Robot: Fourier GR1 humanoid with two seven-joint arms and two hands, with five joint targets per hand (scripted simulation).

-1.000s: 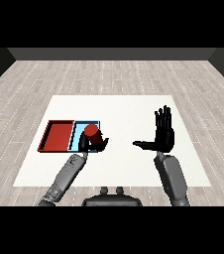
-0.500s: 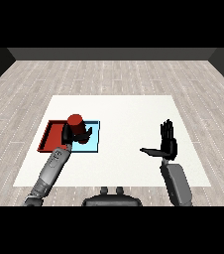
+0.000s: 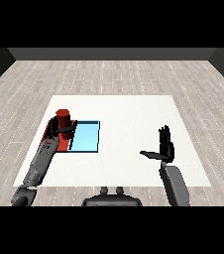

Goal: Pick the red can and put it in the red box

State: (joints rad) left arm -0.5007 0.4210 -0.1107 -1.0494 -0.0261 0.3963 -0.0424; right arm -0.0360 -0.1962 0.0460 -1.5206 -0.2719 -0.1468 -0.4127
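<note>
The red can (image 3: 62,120) stands upright over the red tray (image 3: 49,130), with the left hand (image 3: 59,131) curled round its lower part. Just right of it lies the light blue tray (image 3: 86,137), touching the red one's side. Most of the red tray is hidden behind hand, can and forearm; whether the can rests on the tray floor cannot be told. The right hand (image 3: 165,148) hovers well apart, fingers straight, thumb out, holding nothing. Bare white table (image 3: 134,119) spreads between them.
</note>
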